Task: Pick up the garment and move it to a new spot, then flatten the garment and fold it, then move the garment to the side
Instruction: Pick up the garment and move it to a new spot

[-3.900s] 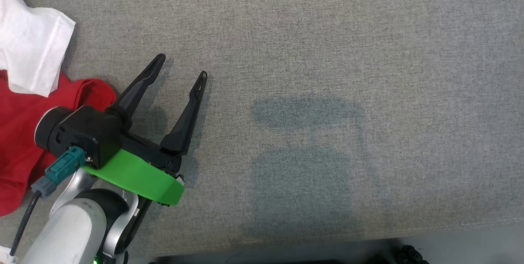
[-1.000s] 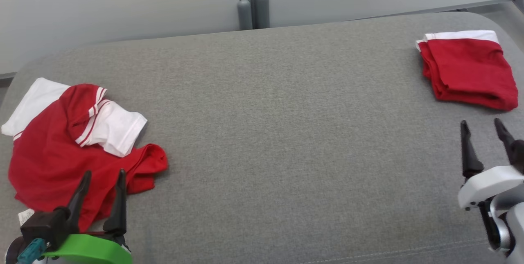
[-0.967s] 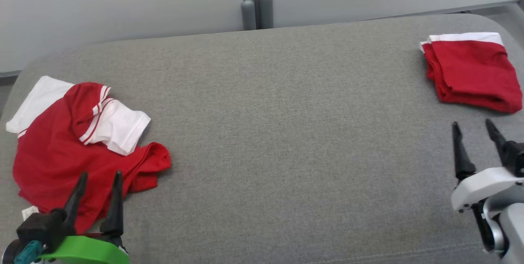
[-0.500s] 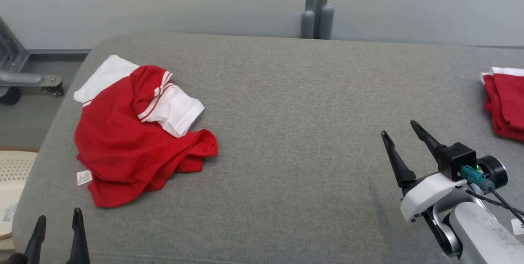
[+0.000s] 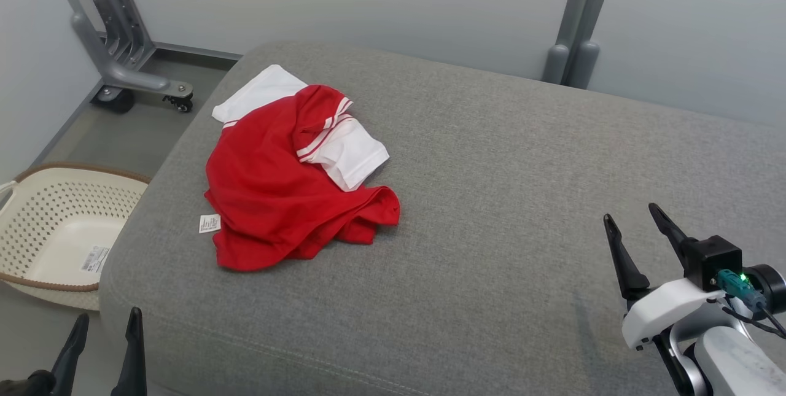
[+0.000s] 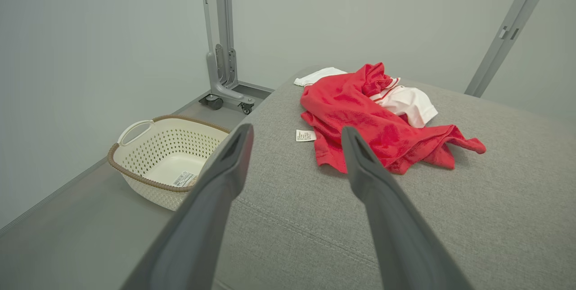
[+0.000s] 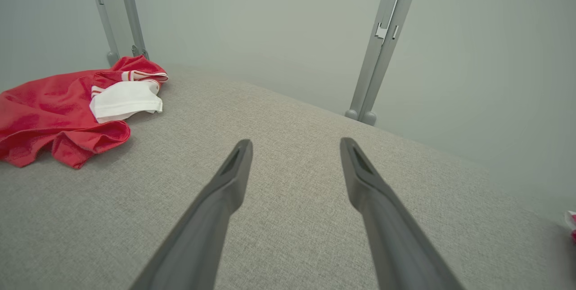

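Observation:
A crumpled red garment (image 5: pixel 276 193) with white sleeves lies on the left end of the grey padded table (image 5: pixel 522 169); a small white tag sticks out at its near edge. It appears again in the left wrist view (image 6: pixel 364 119) and the right wrist view (image 7: pixel 49 110). My left gripper (image 5: pixel 107 325) stands open at the lower left, off the table's near corner, short of the garment. My right gripper (image 5: pixel 632 215) is open above the table's right part, far from the garment. Both hold nothing.
A cream perforated basket (image 5: pixel 37 199) sits on the floor left of the table, also seen in the left wrist view (image 6: pixel 135 146). A grey wheeled stand (image 5: pixel 116 70) is behind it. Grey posts (image 5: pixel 571 46) rise behind the table. Bare grey surface spans the middle and right.
The camera has swung left: the folded red piece at the right has left the picture, and the basket and stand have come in. My left gripper stays open; my right one has opened.

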Robot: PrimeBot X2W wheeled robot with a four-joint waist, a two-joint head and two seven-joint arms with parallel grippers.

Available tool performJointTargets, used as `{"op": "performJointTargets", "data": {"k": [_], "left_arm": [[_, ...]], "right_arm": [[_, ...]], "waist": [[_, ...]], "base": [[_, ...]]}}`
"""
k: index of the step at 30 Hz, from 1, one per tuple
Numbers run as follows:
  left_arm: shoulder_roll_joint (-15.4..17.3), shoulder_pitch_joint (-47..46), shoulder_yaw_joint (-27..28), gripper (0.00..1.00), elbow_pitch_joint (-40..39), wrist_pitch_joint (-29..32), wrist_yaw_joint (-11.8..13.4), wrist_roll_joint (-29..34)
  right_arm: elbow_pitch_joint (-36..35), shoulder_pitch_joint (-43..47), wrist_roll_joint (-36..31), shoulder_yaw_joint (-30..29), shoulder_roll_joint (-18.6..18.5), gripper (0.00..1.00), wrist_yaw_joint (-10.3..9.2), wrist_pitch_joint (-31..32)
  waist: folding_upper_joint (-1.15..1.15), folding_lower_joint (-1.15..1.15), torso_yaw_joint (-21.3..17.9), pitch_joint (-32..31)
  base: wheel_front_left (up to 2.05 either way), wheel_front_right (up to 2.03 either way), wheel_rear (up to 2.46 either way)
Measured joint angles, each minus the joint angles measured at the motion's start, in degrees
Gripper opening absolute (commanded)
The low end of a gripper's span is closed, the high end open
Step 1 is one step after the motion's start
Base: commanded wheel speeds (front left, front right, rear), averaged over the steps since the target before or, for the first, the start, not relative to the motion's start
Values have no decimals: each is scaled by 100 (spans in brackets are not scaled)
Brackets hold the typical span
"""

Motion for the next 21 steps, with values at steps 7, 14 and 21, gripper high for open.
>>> {"op": "performJointTargets", "data": {"k": [7, 14, 21], "left_arm": [[272, -328, -138, 100, -49, 580, -327, -237], [655, -1669, -225, 100, 42, 2064, -502, -934], [743, -2886, -4, 100, 676, 3820, -135, -2030]], "right_arm": [[-358, -18, -62, -62, -112, 100, -44, 76], [-771, -353, -236, -144, -430, 100, -49, 298], [-1192, -774, -370, -108, -592, 100, -32, 498]], "waist": [[0, 0, 197, 212], [0, 0, 116, 690], [0, 1, -141, 1217]], "base": [[0, 0, 0], [0, 0, 0], [0, 0, 0]]}}
